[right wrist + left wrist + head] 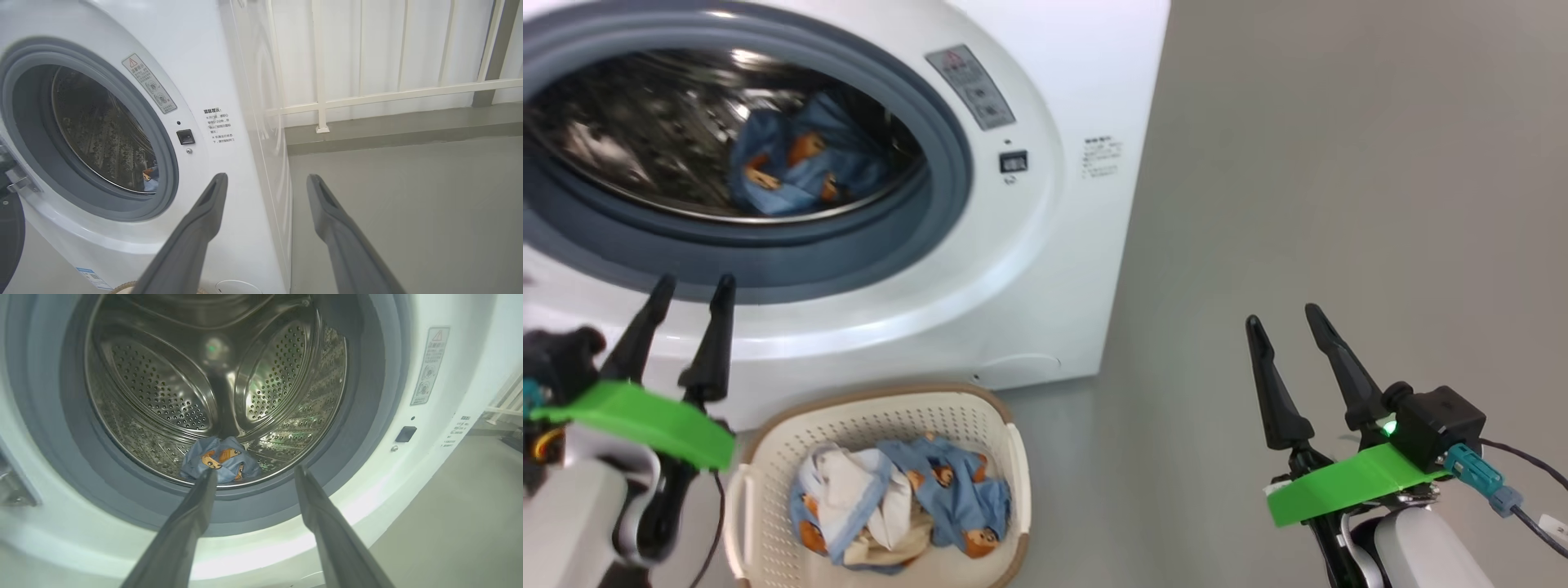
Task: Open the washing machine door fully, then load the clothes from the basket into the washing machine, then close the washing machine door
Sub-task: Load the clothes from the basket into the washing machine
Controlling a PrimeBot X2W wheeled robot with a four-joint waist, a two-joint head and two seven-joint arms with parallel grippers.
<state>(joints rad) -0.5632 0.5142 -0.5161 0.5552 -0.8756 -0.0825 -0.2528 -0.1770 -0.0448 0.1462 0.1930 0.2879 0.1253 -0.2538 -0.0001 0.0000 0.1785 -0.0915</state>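
Head view: left pincer [696, 284] spread, empty before the washing machine [1054, 269] — free to fetch clothes [947, 490]. Right pincer [1282, 315] likewise spread.

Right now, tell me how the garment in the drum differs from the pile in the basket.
The garment in the drum is a single light-blue bundle; the pile in the basket mixes blue cloth with white cloth. The garment in the drum is already loaded, lying low at the front of the washing machine; the pile in the basket sits outside, below the opening, not yet loaded. Both are crumpled and show orange-brown cartoon figures.
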